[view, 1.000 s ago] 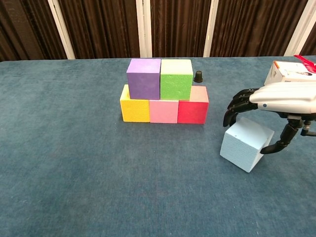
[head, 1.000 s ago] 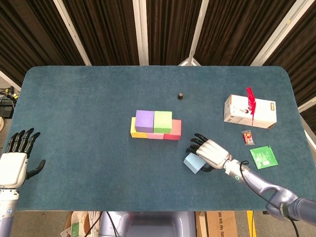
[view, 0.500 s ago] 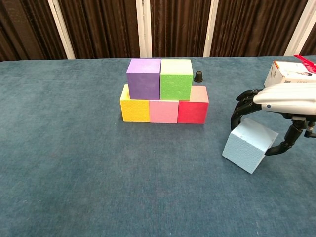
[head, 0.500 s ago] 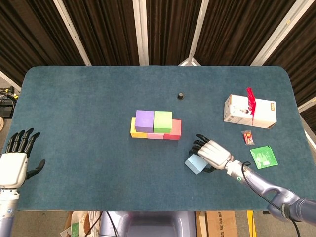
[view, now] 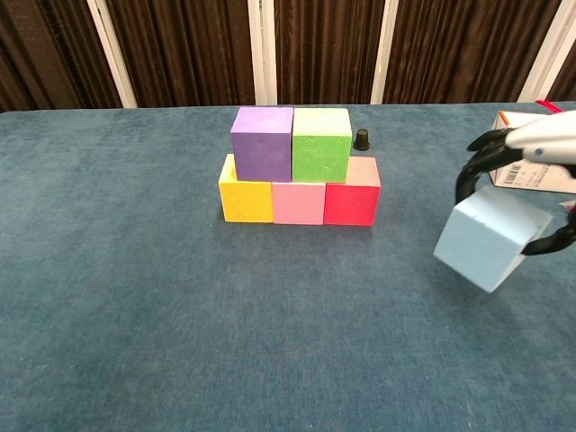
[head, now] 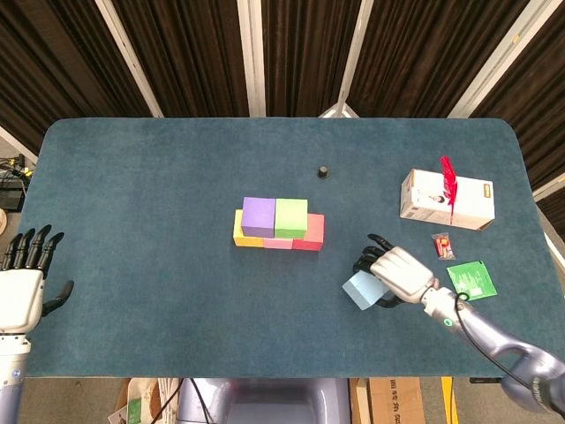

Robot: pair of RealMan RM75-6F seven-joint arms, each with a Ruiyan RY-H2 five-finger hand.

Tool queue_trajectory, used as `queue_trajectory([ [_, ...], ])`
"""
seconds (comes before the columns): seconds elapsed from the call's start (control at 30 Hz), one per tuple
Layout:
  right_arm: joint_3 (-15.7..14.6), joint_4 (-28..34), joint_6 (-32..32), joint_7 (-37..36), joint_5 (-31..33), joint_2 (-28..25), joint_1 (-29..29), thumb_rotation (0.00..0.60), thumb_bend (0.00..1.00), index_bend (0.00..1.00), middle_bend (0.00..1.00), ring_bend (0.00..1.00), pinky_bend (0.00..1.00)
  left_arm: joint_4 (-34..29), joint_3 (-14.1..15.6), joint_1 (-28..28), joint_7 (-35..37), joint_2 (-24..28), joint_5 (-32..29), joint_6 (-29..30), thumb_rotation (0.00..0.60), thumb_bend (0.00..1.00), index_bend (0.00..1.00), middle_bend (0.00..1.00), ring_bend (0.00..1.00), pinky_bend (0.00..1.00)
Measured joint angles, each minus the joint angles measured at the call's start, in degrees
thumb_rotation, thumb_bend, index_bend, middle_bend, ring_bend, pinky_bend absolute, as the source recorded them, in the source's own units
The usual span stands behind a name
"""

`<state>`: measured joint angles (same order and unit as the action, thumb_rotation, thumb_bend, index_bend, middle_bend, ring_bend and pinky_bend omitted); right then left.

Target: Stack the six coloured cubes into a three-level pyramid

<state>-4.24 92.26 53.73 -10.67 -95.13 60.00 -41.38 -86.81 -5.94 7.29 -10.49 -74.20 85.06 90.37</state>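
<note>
- The right hand reaches in from the lower right with its back turned up, fingers curled down over the light blue cube and the thumb against its near right side.
- That cube is gripped, tilted, and lifted off the desk, to the right of the stack.
- The left hand hovers at the desk's left edge, fingers straight and spread, holding nothing.
- At mid-desk, the yellow cube, pink cube and red cube sit touching in a row.
- The purple cube and green cube rest on top, side by side.
</note>
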Motion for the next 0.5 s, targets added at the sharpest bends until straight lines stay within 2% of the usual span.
queue_trajectory([
  [0.23, 0.9, 12.0, -3.2, 0.9, 8.0, -13.6, 0.3, 0.600, 0.31, 0.43, 0.41, 0.22, 0.00, 0.1, -0.7, -0.3, 0.2, 0.3, -0.8, 0.6, 0.600, 0.36, 0.13, 0.04, 0.00, 0.00],
  [0.37, 3.1, 18.3, -5.0, 1.9, 16.3, -21.4, -0.4, 0.600, 0.33, 0.43, 0.41, 0.22, 0.00, 0.1, -0.8, -0.3, -1.2, 0.4, -1.5, -0.1, 0.600, 0.36, 0.13, 0.04, 0.00, 0.00],
  [0.5, 5.8, 22.6, -6.2, 4.8, 26.0, -24.7, -2.3, 0.600, 0.33, 0.43, 0.41, 0.23, 0.00, -0.1, -0.6, -0.1, -3.2, 0.8, -2.3, -1.4, 0.600, 0.36, 0.13, 0.04, 0.00, 0.00],
])
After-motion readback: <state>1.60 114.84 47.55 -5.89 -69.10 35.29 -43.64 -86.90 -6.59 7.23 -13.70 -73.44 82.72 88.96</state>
